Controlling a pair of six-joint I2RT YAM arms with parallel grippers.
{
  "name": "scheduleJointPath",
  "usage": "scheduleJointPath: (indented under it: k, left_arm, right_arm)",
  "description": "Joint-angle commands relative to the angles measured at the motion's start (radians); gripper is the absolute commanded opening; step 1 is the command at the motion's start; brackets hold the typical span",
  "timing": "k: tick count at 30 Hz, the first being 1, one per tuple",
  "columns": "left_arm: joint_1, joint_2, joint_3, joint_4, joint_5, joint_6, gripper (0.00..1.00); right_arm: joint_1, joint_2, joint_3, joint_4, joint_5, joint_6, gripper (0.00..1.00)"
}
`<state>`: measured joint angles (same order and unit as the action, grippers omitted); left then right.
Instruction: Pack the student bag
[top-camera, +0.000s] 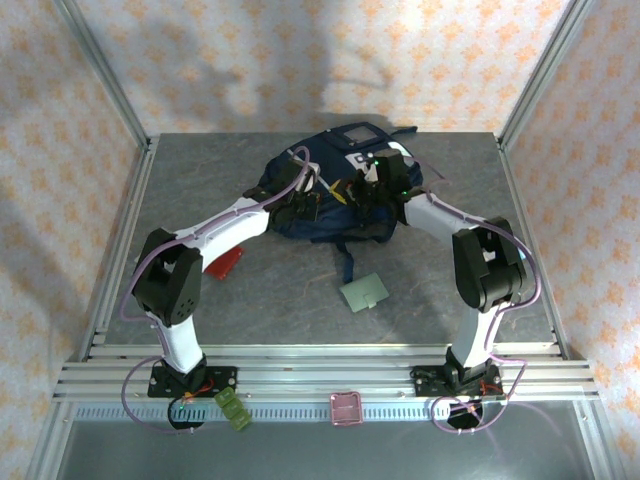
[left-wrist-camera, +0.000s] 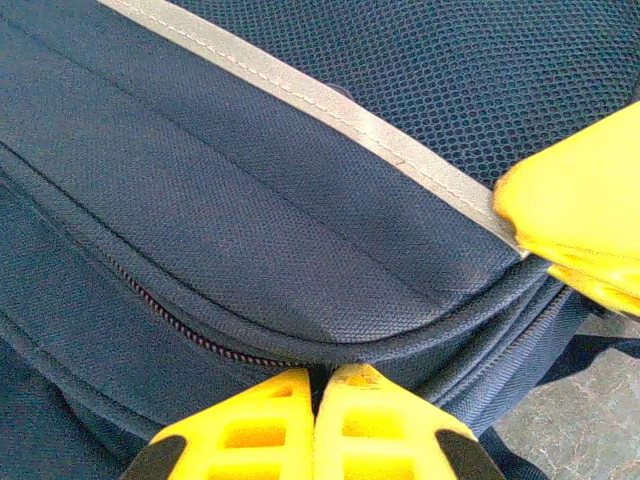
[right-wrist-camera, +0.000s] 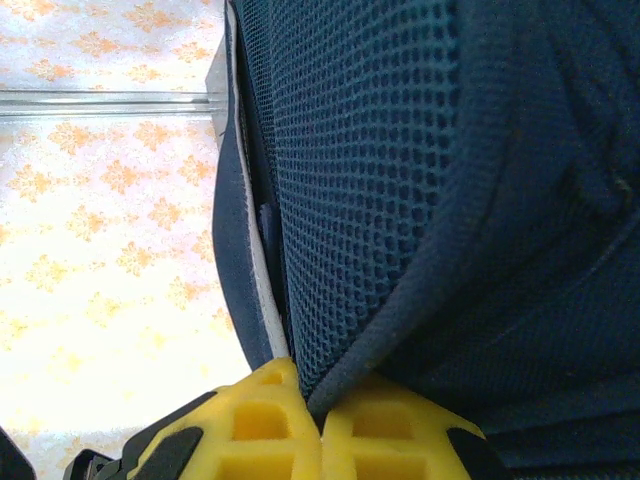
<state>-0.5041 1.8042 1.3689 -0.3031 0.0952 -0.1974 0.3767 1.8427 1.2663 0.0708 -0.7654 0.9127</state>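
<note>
Top external view: the student bag (top-camera: 330, 165) lies at the far centre of the table (top-camera: 200, 190), and both arms reach forward onto it. The left gripper (top-camera: 308, 200) and right gripper (top-camera: 368, 190) sit close together on the bag's near half, left and right of its middle. Neither arm is clearly nearer.

Left wrist view: the left gripper (left-wrist-camera: 315, 385) is closed, its tips pressed against the bag's piped edge. Whether fabric is pinched between them cannot be told. The student bag (left-wrist-camera: 250, 200) lies directly ahead of the tips. Its zipper (left-wrist-camera: 170, 320) and grey stripe (left-wrist-camera: 300, 95) run crosswise to the gripper's axis.

Right wrist view: the right gripper (right-wrist-camera: 318, 385) is closed on a fold of the bag. The mesh panel of the student bag (right-wrist-camera: 450, 200) rises ahead and to the right of the tips.

Judgement: the coming move likely turns on the zipper line running between the two grippers, so that drawing them apart spreads the opening.
</note>
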Motion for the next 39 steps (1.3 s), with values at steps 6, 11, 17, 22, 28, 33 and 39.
scheduleJointPath:
  k: [6,11,17,22,28,33,39]
  left_arm:
    - [0.076,-0.016,-0.026,-0.022,0.001,0.046,0.09]
    - [0.066,0.021,0.003,-0.044,-0.003,0.054,0.25]
    - [0.063,0.012,-0.017,-0.039,-0.016,0.063,0.28]
    - [0.059,0.011,-0.044,-0.022,0.009,0.084,0.13]
    - [0.056,0.008,-0.045,-0.03,-0.012,0.081,0.0]
    - [0.066,-0.006,-0.065,-0.082,-0.171,0.066,0.0]
    - [0.147,-0.022,-0.082,-0.133,-0.315,-0.013,0.0]
  right_arm:
    - [-0.053,-0.101,-0.01,0.063,0.001,-0.009,0.0]
    - [-0.052,-0.111,-0.014,0.066,0.008,-0.006,0.0]
    - [-0.053,-0.1,-0.003,0.067,0.005,-0.005,0.0]
    - [-0.054,-0.098,0.003,0.067,0.009,-0.004,0.0]
    - [-0.057,-0.095,0.008,0.061,0.012,-0.006,0.0]
    - [-0.069,-0.107,-0.009,0.066,0.033,-0.009,0.0]
    - [-0.085,-0.131,-0.063,0.092,0.056,-0.002,0.0]
